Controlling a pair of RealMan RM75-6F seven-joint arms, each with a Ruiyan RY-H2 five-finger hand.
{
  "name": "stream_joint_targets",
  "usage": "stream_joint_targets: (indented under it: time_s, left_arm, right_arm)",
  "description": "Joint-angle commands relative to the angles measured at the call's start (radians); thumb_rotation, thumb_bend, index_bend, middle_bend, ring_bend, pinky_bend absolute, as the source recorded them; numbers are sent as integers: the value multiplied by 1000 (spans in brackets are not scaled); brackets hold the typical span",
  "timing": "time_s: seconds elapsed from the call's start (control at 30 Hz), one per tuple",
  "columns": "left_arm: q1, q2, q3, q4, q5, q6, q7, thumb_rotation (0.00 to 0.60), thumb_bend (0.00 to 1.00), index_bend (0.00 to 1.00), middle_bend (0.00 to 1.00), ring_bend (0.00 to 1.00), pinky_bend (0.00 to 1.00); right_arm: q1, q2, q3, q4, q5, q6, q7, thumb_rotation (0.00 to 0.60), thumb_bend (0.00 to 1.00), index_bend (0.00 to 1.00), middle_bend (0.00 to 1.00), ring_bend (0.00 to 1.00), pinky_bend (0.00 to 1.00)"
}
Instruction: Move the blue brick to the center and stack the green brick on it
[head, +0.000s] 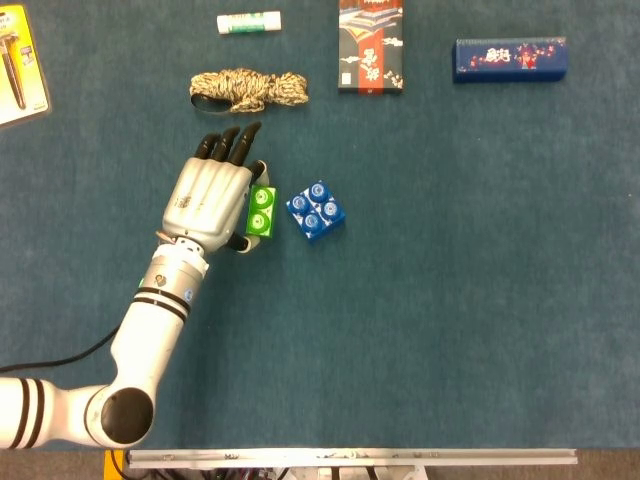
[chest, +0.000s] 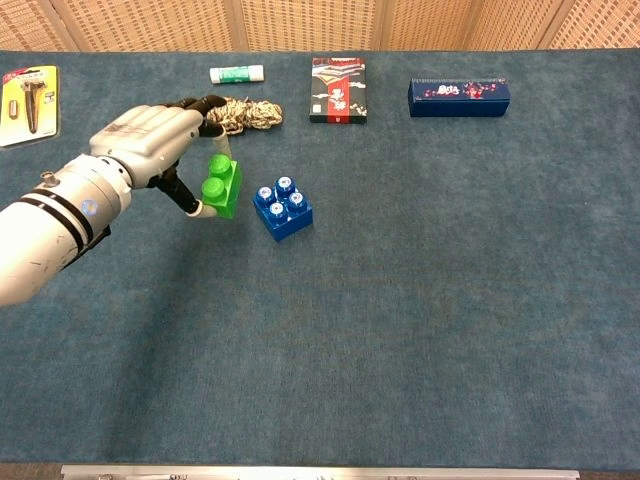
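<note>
A coiled rope (head: 249, 89) lies just beyond the robot hand (head: 212, 203). Farther off sit a glue stick (head: 249, 22), a patterned box (head: 371, 45), a blue box (head: 510, 59), and a carded tool pack (head: 20, 62).

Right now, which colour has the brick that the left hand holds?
Bright green: the brick in the left hand shows best in the chest view.

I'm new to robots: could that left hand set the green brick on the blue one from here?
Probably yes: the left hand holds the green brick just beside the blue brick, with nothing between them.
</note>
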Motion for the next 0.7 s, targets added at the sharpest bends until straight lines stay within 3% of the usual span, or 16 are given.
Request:
stream_joint_targets:
  time_s: [0.03,0.47,0.7]
  left_arm:
    - [-13,-22,-14,-1,-30,35,34,600,132,495,0,0,87]
    - [-53,-86,-29,7,-134,108,126,600,132,507,0,0,92]
    - [-61,-115,-29,11,-130,130,129,600,132,511,0,0,94]
  right_arm:
    - [1,-1,-1,-1,-1,-2,-3,600,0,133,89,0,0]
    - [0,1,0,-2,1,-3,1,600,0,133,89,0,0]
    - [-1,3,-1,-2,0,-1,9,600,0,133,89,0,0]
